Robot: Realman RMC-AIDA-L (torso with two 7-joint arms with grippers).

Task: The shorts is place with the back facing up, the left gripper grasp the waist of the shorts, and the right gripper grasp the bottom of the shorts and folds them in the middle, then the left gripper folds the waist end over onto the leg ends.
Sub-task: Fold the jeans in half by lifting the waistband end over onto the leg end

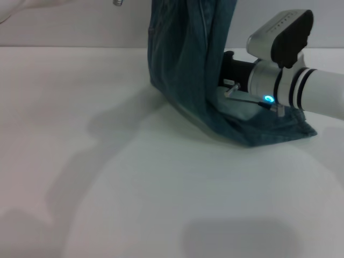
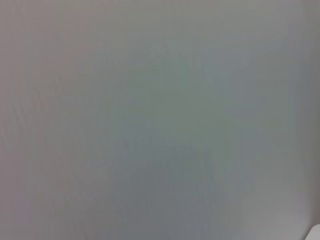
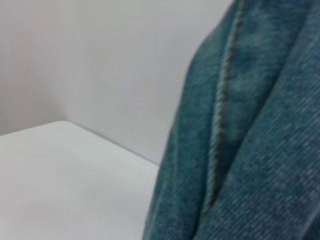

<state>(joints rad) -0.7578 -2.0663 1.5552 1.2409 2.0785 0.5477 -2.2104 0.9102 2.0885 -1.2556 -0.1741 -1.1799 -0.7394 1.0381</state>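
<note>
The shorts (image 1: 188,70) hang in a tall denim fold, lower edge trailing on the white table (image 1: 107,188). The right gripper (image 1: 228,70) reaches in behind the cloth — whether its jaws are clenched, I cannot tell.

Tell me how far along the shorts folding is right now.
Barely begun. The shorts are lifted, hanging from above the head view, their lower edge still dragging on the white table. The right gripper is low against the denim; the left gripper isn't visible. No flat fold lies on the table, so both folds remain.
</note>
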